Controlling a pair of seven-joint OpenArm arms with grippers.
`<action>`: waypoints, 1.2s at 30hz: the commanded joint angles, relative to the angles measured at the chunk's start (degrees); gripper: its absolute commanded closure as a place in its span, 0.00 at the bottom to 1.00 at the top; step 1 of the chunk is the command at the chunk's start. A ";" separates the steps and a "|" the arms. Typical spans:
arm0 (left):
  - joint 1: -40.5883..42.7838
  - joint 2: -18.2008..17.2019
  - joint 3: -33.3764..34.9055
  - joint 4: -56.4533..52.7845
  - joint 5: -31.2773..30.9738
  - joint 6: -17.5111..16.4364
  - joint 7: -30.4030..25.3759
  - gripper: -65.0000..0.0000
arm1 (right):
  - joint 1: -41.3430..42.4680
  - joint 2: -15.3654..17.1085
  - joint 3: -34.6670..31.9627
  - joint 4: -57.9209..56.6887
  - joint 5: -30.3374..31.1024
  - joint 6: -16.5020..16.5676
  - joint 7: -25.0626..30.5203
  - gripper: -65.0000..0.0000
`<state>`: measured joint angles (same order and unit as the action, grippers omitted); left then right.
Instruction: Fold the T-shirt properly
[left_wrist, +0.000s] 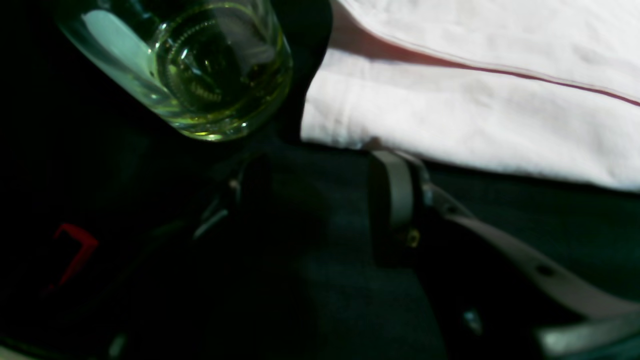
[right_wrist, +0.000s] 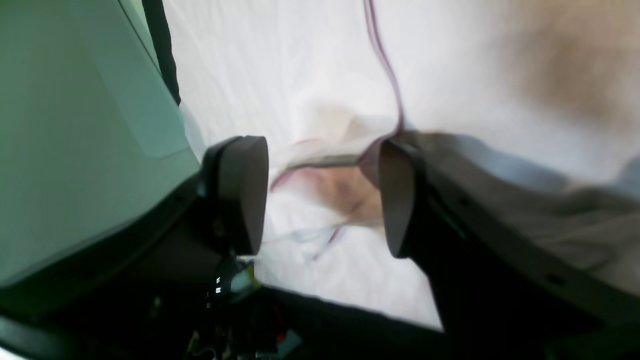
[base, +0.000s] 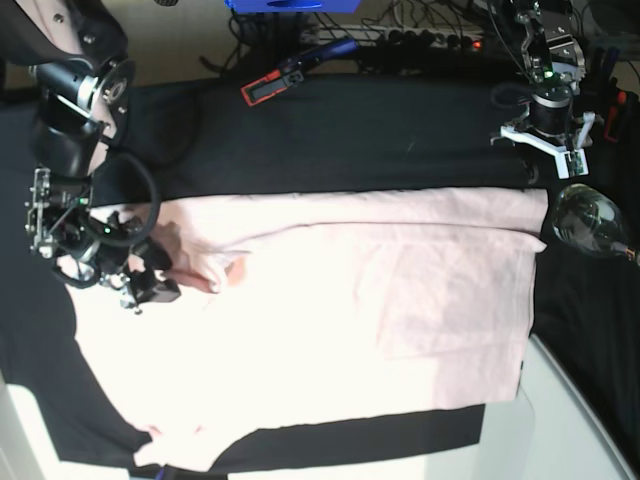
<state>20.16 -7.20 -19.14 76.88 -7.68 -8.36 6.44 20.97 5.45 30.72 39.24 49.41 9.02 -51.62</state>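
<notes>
While the T-shirt (base: 330, 330) lies spread flat across the black table cloth (base: 330, 140), the right gripper (right_wrist: 322, 192) hangs over its bunched collar with jaws apart, gripping nothing. Beside the shirt's hem, the left gripper (left_wrist: 320, 200) stands open near a glass jar (base: 585, 220).
</notes>
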 joint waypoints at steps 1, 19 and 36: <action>0.01 -0.75 -0.34 0.79 -0.27 0.32 -1.47 0.54 | 1.58 1.18 0.01 -0.78 0.92 0.61 1.29 0.48; 0.01 -0.75 -0.34 0.79 -0.27 0.32 -1.47 0.54 | 2.63 1.89 0.01 -3.33 1.10 0.43 2.43 0.78; 0.10 -0.75 -0.42 0.79 -0.27 0.32 -1.47 0.54 | 4.65 1.01 -6.41 -3.07 0.92 0.35 2.52 1.00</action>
<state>20.18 -7.18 -19.18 76.90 -7.68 -8.36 6.42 23.59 6.24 24.29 35.14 49.12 8.88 -48.90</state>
